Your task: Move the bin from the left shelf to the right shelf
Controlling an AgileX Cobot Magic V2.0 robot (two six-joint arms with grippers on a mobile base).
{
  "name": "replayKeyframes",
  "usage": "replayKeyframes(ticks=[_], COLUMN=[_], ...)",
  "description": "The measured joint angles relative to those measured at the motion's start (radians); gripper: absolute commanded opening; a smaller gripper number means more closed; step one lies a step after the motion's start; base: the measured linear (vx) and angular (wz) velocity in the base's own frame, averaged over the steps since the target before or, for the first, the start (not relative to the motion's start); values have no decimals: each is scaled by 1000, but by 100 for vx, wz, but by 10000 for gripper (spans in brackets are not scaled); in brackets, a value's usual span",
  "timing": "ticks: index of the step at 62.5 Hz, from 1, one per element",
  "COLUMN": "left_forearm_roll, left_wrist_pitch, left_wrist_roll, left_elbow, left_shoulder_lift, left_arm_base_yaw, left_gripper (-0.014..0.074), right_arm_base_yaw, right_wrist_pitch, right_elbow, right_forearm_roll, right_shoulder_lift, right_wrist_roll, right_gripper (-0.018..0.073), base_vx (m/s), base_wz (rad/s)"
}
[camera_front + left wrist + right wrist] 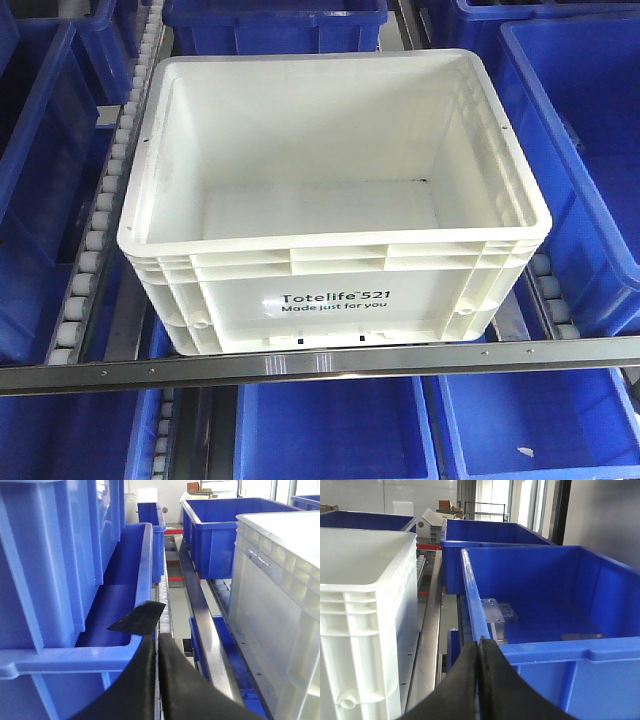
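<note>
1 large white rectangular plastic bin [335, 215] with ribbed rim and black "Totelife 521 Made just for you" print, empty, upright, open side up. It sits on the metal flow-rack shelf [300, 362], its printed front wall just behind the shiny steel front rail, lanes of small white rollers [95, 240] showing along both of its sides. Its long axis runs left to right, parallel to the rail; the print faces the front camera

Blue plastic bins [590, 160]: at least 7 in the front view, 2 flanking the white bin, 2 or more behind, 3 on the level below; most are cut by the frame edge

2 black grippers. Left gripper [157, 645]: fingers pressed together, nothing between them, beside the rim of a blue bin [100, 610], white bin [280, 605] at its right. Right gripper [480, 647]: fingers pressed together, tips at the corner rim of a blue bin [555, 605]; whether they touch it cannot be told; white bin [365, 605] at its left

Room: pale walls, tall windows, cardboard boxes [445, 505] at the far end
</note>
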Motion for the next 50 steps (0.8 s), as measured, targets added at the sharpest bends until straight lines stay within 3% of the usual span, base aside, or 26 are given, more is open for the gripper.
replayKeyframes(ticks=[13,50], left_forearm_roll=[0,0], left_wrist_pitch=[0,0], left_wrist_roll=[0,0], left_elbow=[0,0], left_shoulder_lift=[0,0], left_arm_base_yaw=[0,0], left_gripper=[-7,-7], right_arm_base_yaw=[80,84], right_wrist_pitch=[0,0], right_elbow=[0,0], right_forearm_roll=[-3,43], right_shoulder_lift=[0,0], right_wrist_roll=[-24,-26], right_gripper=[-9,-9], base_vx=[0,0], base_wz=[0,0])
